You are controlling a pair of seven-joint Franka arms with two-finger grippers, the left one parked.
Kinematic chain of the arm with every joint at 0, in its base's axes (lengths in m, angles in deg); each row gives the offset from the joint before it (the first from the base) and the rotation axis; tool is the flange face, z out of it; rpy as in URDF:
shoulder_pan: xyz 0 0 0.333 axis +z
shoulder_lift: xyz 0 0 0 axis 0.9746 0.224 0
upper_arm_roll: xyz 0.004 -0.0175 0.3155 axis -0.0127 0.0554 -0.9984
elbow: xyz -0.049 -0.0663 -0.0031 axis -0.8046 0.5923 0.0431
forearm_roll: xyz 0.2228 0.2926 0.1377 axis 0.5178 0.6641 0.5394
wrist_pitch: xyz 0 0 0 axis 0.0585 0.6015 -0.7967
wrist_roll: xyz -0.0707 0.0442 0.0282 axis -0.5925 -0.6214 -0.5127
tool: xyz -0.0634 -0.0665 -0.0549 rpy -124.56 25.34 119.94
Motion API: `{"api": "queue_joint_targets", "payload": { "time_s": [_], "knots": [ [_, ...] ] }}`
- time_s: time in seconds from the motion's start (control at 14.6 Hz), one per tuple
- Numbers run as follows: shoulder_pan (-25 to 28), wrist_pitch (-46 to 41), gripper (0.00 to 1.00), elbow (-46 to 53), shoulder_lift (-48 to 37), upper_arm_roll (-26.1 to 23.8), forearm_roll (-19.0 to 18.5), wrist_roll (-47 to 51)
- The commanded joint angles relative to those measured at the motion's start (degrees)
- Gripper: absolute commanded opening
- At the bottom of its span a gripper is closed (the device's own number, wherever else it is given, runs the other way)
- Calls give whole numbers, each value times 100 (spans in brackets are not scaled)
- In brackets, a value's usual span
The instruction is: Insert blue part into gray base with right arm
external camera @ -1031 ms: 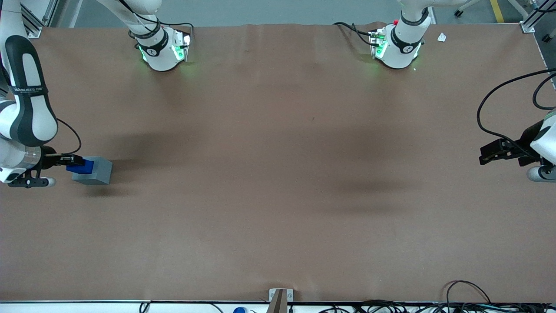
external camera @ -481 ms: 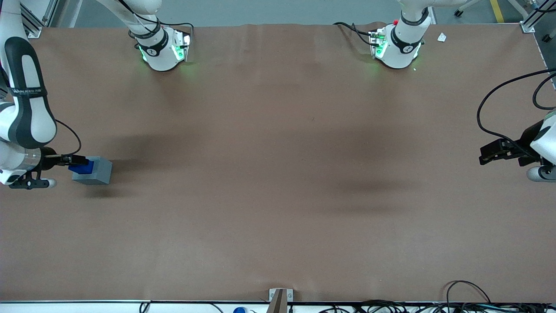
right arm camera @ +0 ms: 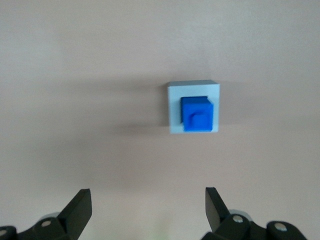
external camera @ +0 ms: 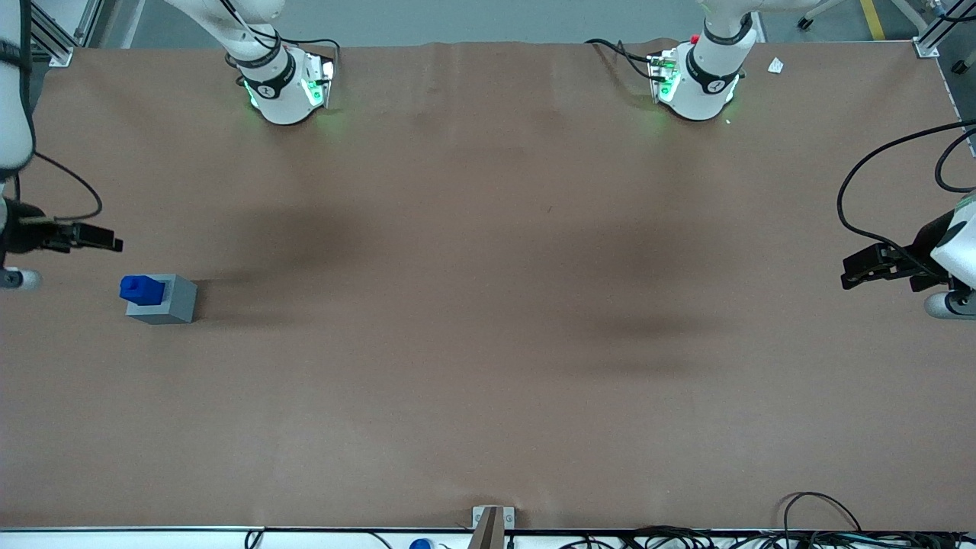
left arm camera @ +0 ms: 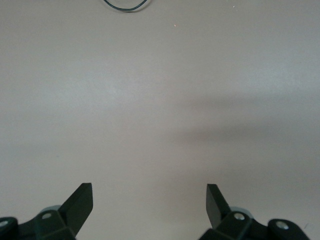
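The blue part (external camera: 141, 288) stands upright in the socket of the gray base (external camera: 169, 303), at the working arm's end of the table. Its square stub points up, as the right wrist view shows, where the blue part (right arm camera: 197, 114) sits inside the gray base (right arm camera: 173, 109). My right gripper (external camera: 105, 244) hangs above the table, raised well clear of both and a little farther from the front camera. Its fingers are wide open with nothing between them, and its wrist view shows the blue part in the gray base ahead of them.
Two arm bases (external camera: 286, 88) (external camera: 698, 84) stand at the table's edge farthest from the front camera. A small white scrap (external camera: 775, 65) lies near one of them. A metal bracket (external camera: 492, 522) sits at the near edge, with cables beside it.
The gripper let go of the blue part, opened, and rose away from the base. The blue part stays seated in the gray base, which has not moved.
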Motion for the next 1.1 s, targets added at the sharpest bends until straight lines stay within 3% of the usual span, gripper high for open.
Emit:
{"api": "queue_joint_targets", "payload": {
  "time_s": [0.0, 0.41, 1.03],
  "knots": [
    [393, -186, 100, -226, -670, 2, 45, 649],
    [1394, -450, 100, -287, -1505, 2, 19, 1653],
    [1369, -371, 100, -490, -1885, 72, 80, 1495]
  ]
}}
